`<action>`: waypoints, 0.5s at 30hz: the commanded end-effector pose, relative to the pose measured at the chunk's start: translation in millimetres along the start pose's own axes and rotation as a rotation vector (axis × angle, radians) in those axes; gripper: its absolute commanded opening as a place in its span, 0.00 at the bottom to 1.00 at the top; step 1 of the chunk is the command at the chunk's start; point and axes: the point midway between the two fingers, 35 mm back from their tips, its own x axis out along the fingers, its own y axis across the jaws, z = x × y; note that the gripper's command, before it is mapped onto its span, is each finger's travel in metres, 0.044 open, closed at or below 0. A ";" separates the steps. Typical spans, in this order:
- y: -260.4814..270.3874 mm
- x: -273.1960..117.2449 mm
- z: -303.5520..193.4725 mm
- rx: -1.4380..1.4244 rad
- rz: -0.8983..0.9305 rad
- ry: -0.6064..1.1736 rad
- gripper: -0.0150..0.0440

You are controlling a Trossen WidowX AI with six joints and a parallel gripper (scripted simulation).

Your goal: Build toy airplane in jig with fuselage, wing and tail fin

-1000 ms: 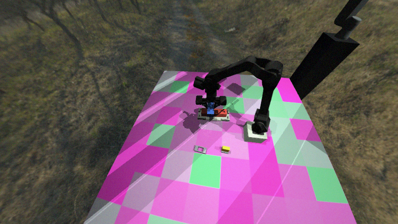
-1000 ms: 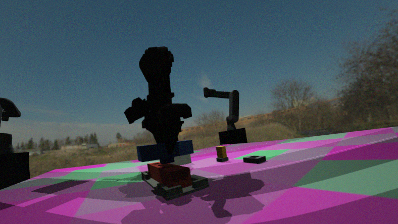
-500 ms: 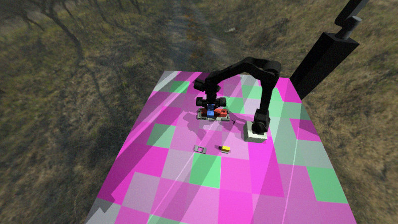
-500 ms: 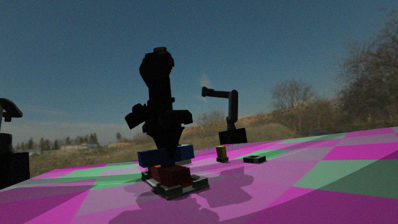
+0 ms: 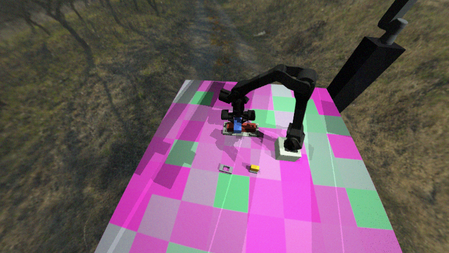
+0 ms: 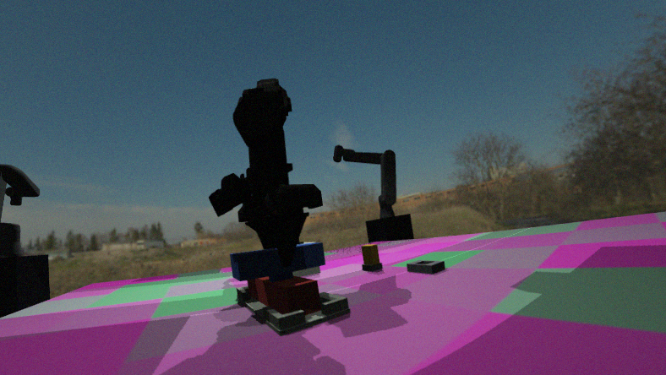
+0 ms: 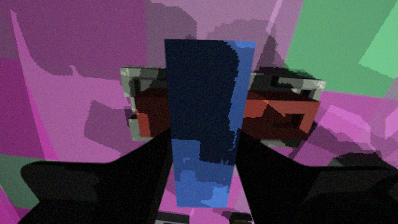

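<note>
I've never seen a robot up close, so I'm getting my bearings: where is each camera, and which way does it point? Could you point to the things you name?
Top: high up, looking down the table; whole arm and gripper (image 5: pixel 237 122) (image 6: pixel 285 263) (image 7: pixel 203 131) show.
Exterior: low beside the table, looking across it; arm's front and gripper show.
Wrist: on the arm, facing past two dark fingers.
All share the blue wing (image 5: pixel 237 126) (image 6: pixel 253 264) (image 7: pixel 202 95) and red fuselage (image 5: pixel 250 126) (image 6: pixel 297 294) (image 7: pixel 260 105).
</note>
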 end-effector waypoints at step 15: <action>0.2 -0.4 0.1 0.000 0.000 0.000 1.00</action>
